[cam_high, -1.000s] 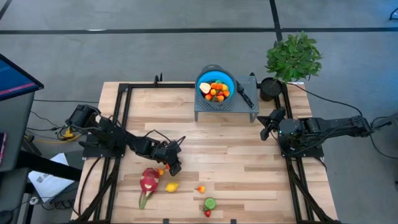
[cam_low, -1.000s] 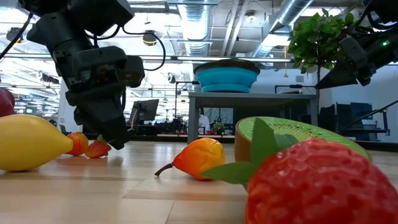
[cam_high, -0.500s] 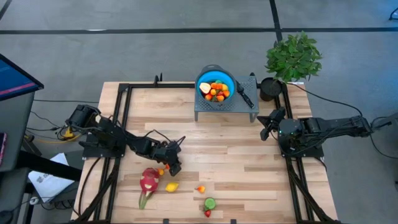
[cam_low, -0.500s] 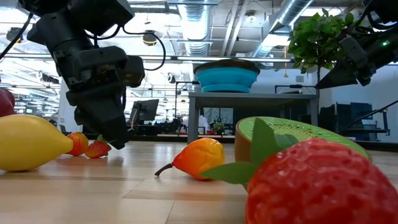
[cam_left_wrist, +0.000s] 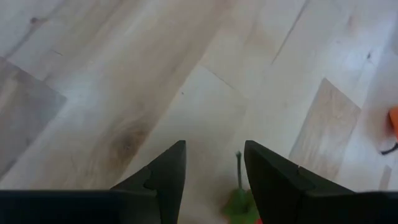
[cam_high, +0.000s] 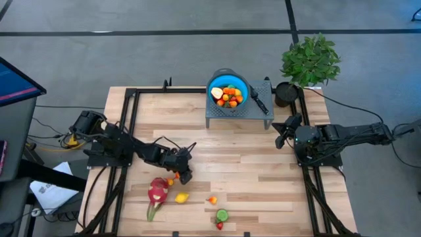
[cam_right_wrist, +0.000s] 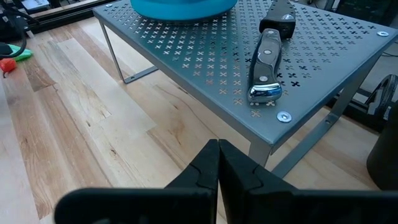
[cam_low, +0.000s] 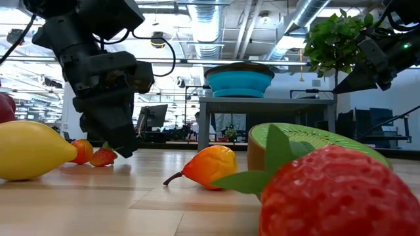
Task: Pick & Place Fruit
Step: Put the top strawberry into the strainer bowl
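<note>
Loose toy fruit lies on the near part of the wooden table: a pink dragon fruit (cam_high: 156, 191), a lemon (cam_high: 181, 197), a small orange fruit (cam_high: 212, 199), a kiwi half (cam_high: 222, 214) and a small strawberry (cam_high: 220, 225). My left gripper (cam_high: 186, 176) reaches down at a slant over a small strawberry (cam_low: 102, 157) that lies on the table beside a small orange fruit (cam_low: 82, 151). Its fingers stand apart, and the strawberry's green top (cam_left_wrist: 239, 200) shows between them. At the table's right side, my right gripper (cam_high: 284, 133) waits shut in the air. My left gripper comes down at a slant, one finger on either side of the small strawberry's leafy top (cam_left_wrist: 241, 198). The strawberry lies on the table. Whether the fingers (cam_left_wrist: 273, 180) touch it, I cannot tell.
A blue bowl (cam_high: 217, 82) with several fruits stands on a grey perforated stand (cam_high: 214, 115) at the far middle. A black-handled knife (cam_right_wrist: 266, 62) lies on that stand. A potted plant (cam_high: 310, 60) is at the far right corner. Black rails (cam_high: 128, 125) run along the table's sides.
</note>
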`<state>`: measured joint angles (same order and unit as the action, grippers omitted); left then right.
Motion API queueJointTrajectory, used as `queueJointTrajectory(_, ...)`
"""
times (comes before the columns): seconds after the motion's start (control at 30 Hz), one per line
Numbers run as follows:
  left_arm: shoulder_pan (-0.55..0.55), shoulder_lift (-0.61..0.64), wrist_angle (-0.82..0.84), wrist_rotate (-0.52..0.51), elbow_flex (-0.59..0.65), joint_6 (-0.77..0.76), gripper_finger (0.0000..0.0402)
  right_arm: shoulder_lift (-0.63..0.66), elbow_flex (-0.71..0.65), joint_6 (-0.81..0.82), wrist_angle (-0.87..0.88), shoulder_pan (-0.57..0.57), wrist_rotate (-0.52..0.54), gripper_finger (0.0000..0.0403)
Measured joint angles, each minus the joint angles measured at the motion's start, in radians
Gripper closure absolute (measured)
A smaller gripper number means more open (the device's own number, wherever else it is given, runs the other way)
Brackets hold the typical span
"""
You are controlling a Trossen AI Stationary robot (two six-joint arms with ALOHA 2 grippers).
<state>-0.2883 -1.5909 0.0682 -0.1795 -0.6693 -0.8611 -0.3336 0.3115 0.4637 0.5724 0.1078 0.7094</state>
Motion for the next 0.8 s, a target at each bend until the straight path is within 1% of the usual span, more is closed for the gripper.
queueJointTrajectory(0.13, 0.003, 0.000, 0.000, -0.003, 0.000, 0.000, 0.0259, 0.000, 0.000, 0.000, 0.000, 0.000, 0.002, 0.0403)
queueJointTrajectory(0.27, 0.003, 0.000, 0.001, 0.020, 0.000, 0.000, 0.0288, 0.000, 0.000, 0.000, 0.000, 0.000, 0.002, 0.0403)
queueJointTrajectory(0.8, 0.002, 0.000, -0.004, 0.020, 0.000, 0.000, 0.0382, 0.000, 0.000, 0.000, 0.000, 0.000, 0.002, 0.0403)
